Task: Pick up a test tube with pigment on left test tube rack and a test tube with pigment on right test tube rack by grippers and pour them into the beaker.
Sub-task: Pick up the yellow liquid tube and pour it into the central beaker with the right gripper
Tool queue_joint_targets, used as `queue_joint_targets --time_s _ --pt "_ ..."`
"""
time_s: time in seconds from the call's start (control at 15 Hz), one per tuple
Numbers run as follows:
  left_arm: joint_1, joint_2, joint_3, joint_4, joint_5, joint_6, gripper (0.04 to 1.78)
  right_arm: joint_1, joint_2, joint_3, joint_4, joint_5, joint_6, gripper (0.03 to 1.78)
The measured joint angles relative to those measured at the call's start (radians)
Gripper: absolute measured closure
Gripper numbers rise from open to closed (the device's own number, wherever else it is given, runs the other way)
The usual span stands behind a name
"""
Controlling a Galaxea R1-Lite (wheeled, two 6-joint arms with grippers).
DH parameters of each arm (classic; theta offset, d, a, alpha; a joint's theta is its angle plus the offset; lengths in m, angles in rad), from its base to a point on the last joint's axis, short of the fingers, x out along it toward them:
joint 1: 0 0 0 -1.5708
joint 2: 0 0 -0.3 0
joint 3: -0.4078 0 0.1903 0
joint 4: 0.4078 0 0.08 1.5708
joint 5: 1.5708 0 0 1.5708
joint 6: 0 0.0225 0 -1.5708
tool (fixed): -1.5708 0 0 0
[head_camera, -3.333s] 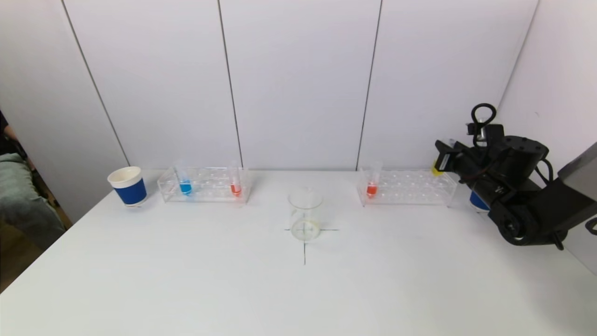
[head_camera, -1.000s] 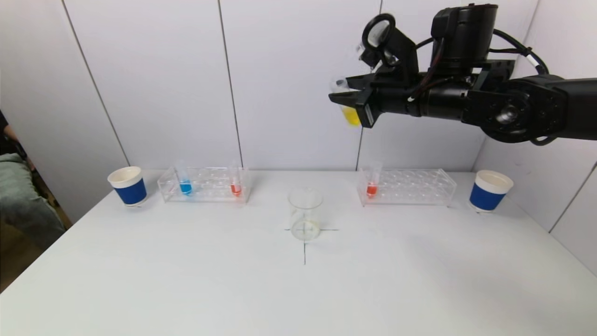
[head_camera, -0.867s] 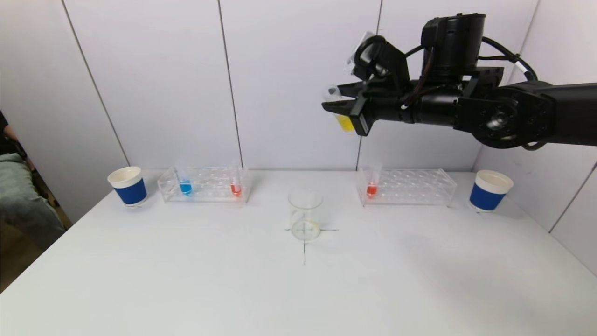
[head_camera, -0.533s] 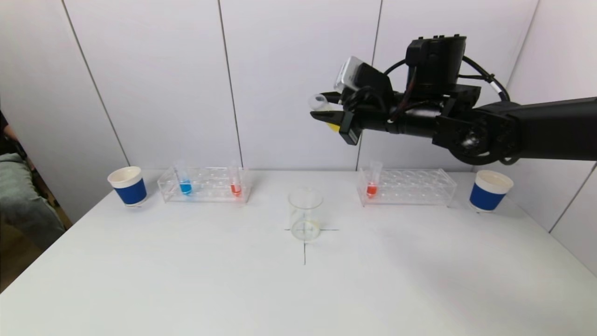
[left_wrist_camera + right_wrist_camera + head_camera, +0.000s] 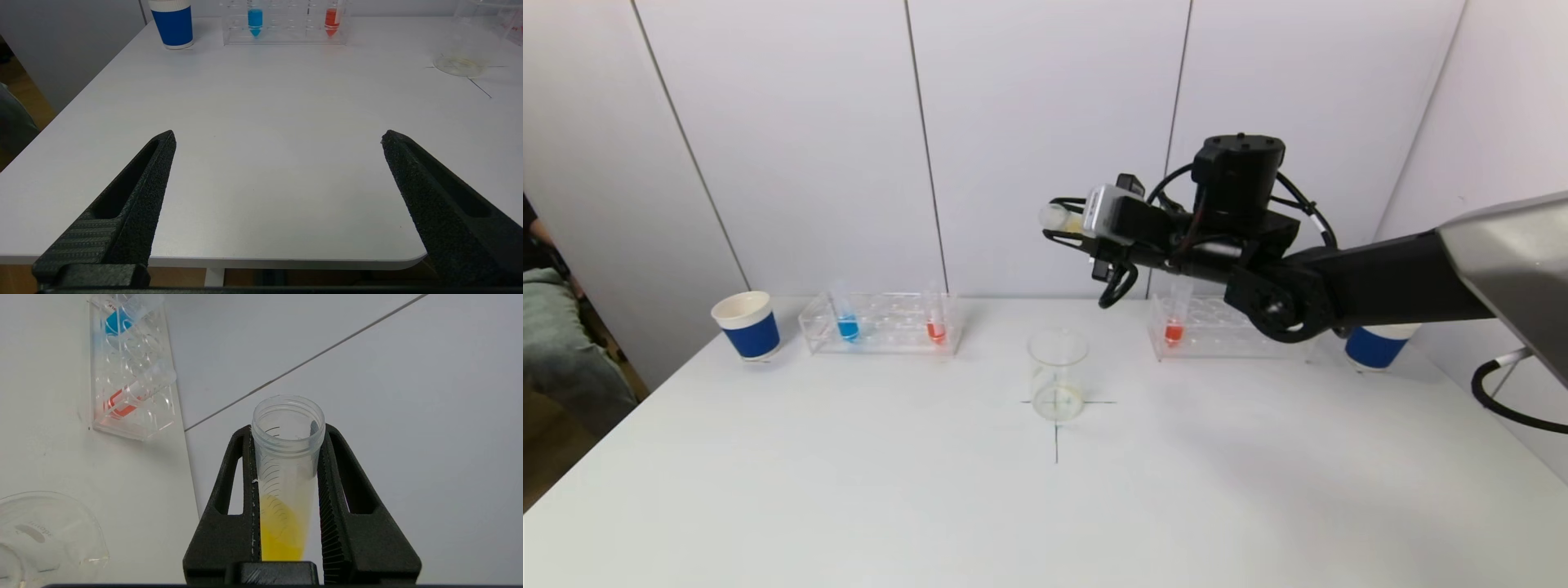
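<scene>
My right gripper (image 5: 1063,228) is shut on a test tube of yellow pigment (image 5: 1068,219), held nearly level above and a little behind the clear beaker (image 5: 1058,376), with its open mouth to the left. In the right wrist view the gripper (image 5: 286,428) clamps the tube (image 5: 286,486), the yellow liquid lies at the tube's closed end, and the beaker (image 5: 45,535) sits below. The left rack (image 5: 882,335) holds a blue tube (image 5: 847,327) and a red tube (image 5: 936,329). The right rack (image 5: 1241,339) holds a red tube (image 5: 1174,331). My left gripper (image 5: 278,136) is open and empty above the table's front edge.
A blue and white paper cup (image 5: 747,325) stands left of the left rack. Another cup (image 5: 1370,349) stands right of the right rack, partly hidden by my right arm. A black cross (image 5: 1056,445) marks the table under the beaker. The white wall is close behind the racks.
My right arm lifted the yellow tube from the right rack, carried it left and down towards the beaker, and tipped it from upright to nearly level.
</scene>
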Motion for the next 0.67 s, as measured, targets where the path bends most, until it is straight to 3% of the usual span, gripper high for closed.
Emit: queue_joint_targets --time_s 0.2,0.67 --pt "0.0 0.0 0.0 0.0 0.0 0.0 0.06 -0.005 0.023 0.03 -0.048 0.052 -0.074 1.35" --pt "0.0 0.0 0.0 0.0 0.0 0.0 0.06 -0.024 0.075 0.087 -0.18 0.1 -0.163 1.35"
